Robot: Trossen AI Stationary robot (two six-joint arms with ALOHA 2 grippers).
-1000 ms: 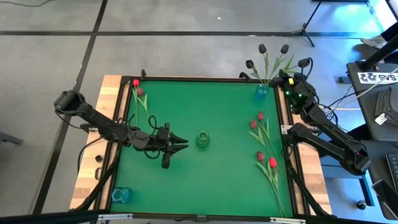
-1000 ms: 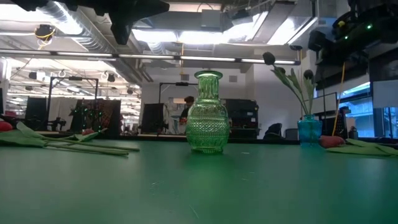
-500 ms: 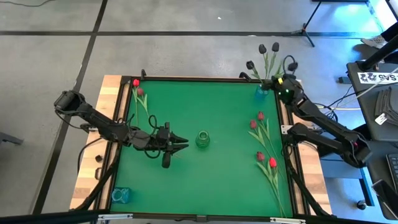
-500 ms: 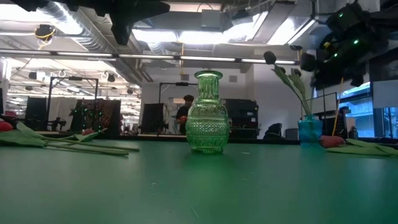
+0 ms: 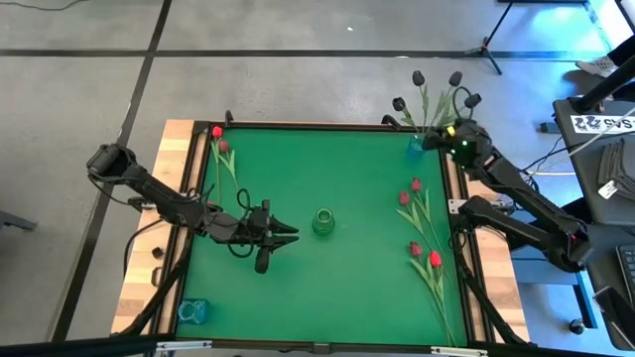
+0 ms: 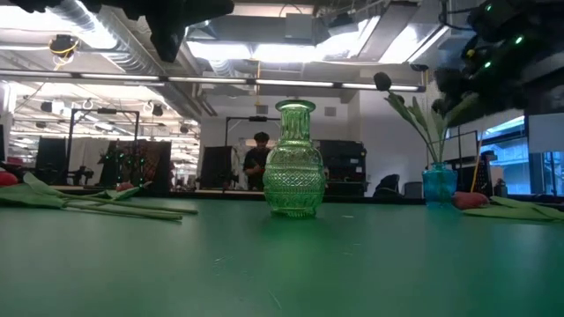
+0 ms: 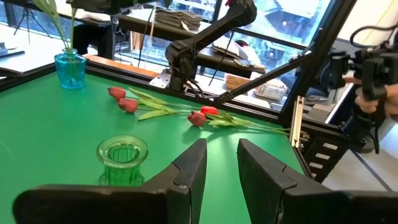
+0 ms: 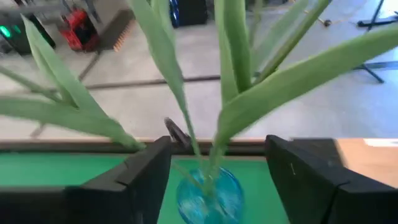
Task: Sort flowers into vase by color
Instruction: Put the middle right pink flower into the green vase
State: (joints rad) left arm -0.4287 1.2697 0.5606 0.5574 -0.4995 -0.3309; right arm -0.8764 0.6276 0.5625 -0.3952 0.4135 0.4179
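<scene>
Right claw [image 5: 433, 140] spread wide at the far right corner of the desk [image 5: 298, 278], released, fingers [image 8: 143, 180] either side of the blue vase [image 8: 208, 193] and not touching the green stems rising from it. Four black tulips [image 5: 419, 76] standing in that blue vase, heads fanning past the desk's far edge. Just nearer along the right side, dull pink-red and bright red tulips [image 5: 415, 184] lying flat on the green surface, stems pointing toward the near edge. Left claw [image 5: 286, 231] high over the desk left of centre, fingers [image 7: 186, 171] a small gap apart with nothing between them, aimed at the green glass vase [image 5: 323, 221] at mid-desk and apart from it. Green vase upright, no flowers visible in it. Two more red tulips [image 5: 217, 132] lying along the far left edge. A second small blue vase [image 5: 192, 310] at the near left corner. A person [image 6: 256, 158] standing in the room beyond the desk.
</scene>
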